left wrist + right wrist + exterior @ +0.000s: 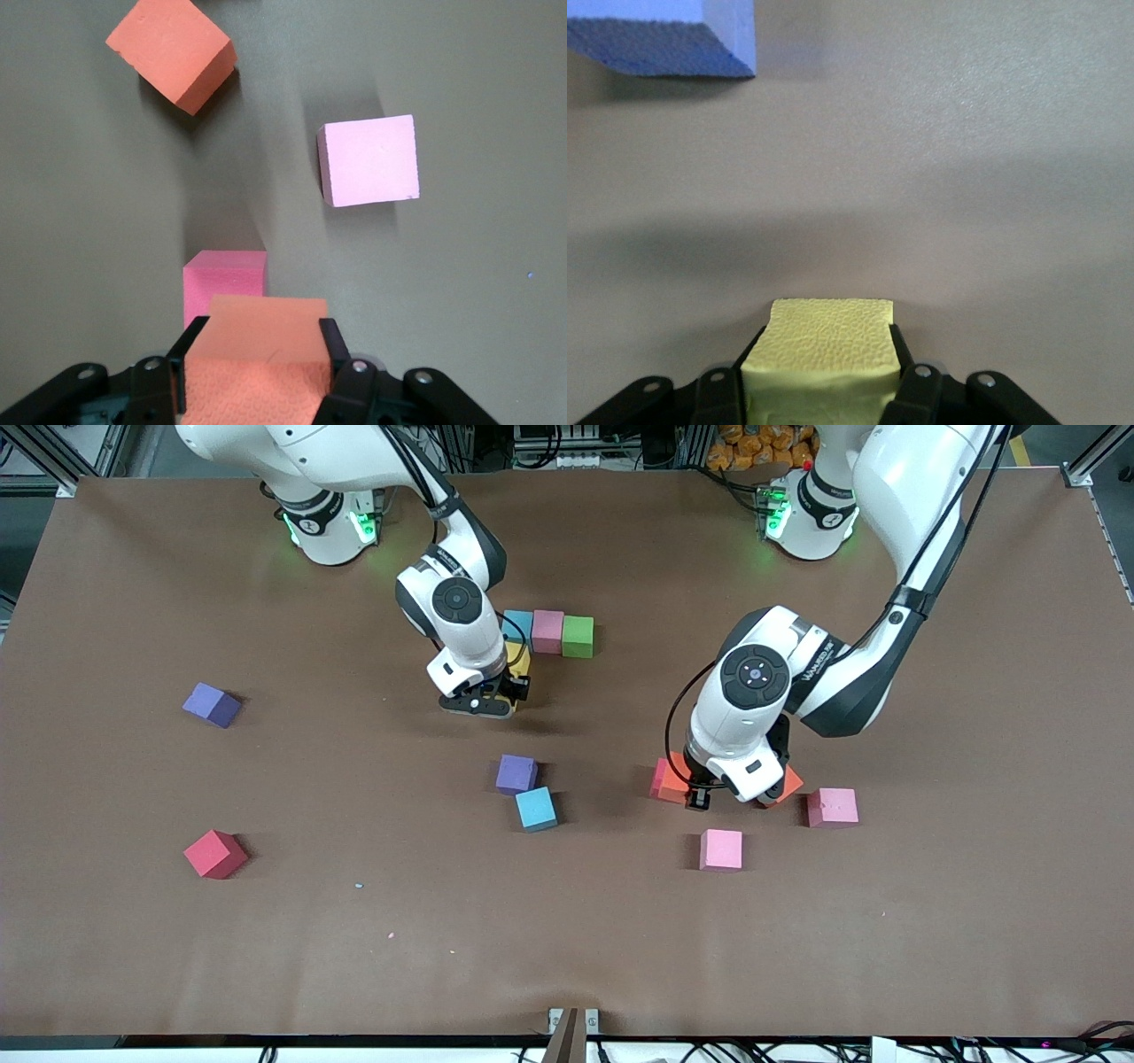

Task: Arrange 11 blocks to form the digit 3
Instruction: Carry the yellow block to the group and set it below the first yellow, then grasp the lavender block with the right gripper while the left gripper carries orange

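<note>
Both end effectors are pinching blocks. On the brown worktop (pixel 886 921), the block nearest the front camera is a red block (pixel 214 854) toward the right arm's end. A light pink block (pixel 720 849) sits toward the left arm's end. A darker pink block (pixel 832 807) sits a bit farther back, apart from it. Near the middle, a light blue block (pixel 536 809) touches a purple block (pixel 516 774) at one corner.

Next comes the left end effector (pixel 700 797). Its fingers (pixel 330 341) are squeezed onto an orange block (pixel 257 363). It is high over a hot pink block (pixel 663 779). Another orange block (pixel 787 784) peeks out just beside the left arm's wrist.

A second purple block (pixel 212 705) sits alone toward the right arm's end.

Farther back, the right end effector (pixel 483 704) squeezes a yellow block (pixel 819 359) between its fingers (pixel 902 347), low over the worktop. This block is just beside the start of the digit 3 (pixel 549 633). So far that is a short row of three touching blocks: a blue block (pixel 519 625), a pink block (pixel 547 631) and a green block (pixel 578 636).
</note>
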### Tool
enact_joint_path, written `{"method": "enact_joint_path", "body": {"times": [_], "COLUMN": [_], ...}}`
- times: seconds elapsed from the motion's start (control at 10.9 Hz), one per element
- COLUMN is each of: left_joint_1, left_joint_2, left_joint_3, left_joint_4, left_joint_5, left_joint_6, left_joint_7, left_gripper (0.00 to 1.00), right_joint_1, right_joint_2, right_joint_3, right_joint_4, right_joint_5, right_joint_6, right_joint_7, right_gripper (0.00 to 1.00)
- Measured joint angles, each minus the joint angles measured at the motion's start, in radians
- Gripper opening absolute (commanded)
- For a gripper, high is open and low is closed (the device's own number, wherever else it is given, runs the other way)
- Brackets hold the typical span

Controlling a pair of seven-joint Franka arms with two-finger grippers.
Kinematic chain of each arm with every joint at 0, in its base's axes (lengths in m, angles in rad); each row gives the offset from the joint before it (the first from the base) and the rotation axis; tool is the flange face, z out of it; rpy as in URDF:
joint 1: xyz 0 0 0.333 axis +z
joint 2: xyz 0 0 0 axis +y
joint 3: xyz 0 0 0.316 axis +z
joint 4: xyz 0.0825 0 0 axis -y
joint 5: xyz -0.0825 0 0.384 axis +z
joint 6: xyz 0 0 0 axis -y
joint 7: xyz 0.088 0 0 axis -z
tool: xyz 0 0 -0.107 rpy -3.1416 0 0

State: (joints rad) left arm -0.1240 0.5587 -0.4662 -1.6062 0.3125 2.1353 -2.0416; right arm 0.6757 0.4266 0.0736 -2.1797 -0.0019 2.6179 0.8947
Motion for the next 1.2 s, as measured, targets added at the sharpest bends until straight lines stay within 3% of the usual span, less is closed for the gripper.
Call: {"method": "enact_joint_path", "body": {"times": [0.46, 0.55, 0.74, 1.2], "left_joint_1": [0.0, 0.0, 0.0, 0.0], "left_joint_2": [0.004, 0.004, 0.005, 0.005], "left_joint_3": [0.0, 0.0, 0.0, 0.0], "left_joint_4": [0.0, 0.0, 0.0, 0.0], "left_joint_5": [0.0, 0.0, 0.0, 0.0], "left_joint_6": [0.0, 0.0, 0.0, 0.0], "left_joint_7": [0.0, 0.0, 0.0, 0.0], "left_gripper": [0.5, 0.5, 0.5, 0.5], "right_joint_1": [0.004, 0.004, 0.004, 0.002], "right_joint_2": [0.0, 0.0, 0.0, 0.001], "right_joint_3": [0.0, 0.001, 0.001, -0.004], "right_joint_4": [0.0, 0.0, 0.0, 0.018], "right_joint_5": [-0.005, -0.011, -0.017, -0.019], "right_joint_6": [0.0, 0.0, 0.0, -0.003], "right_joint_7": [0.003, 0.003, 0.004, 0.005], "right_gripper": [0.49, 0.54, 0.96, 1.0]}}
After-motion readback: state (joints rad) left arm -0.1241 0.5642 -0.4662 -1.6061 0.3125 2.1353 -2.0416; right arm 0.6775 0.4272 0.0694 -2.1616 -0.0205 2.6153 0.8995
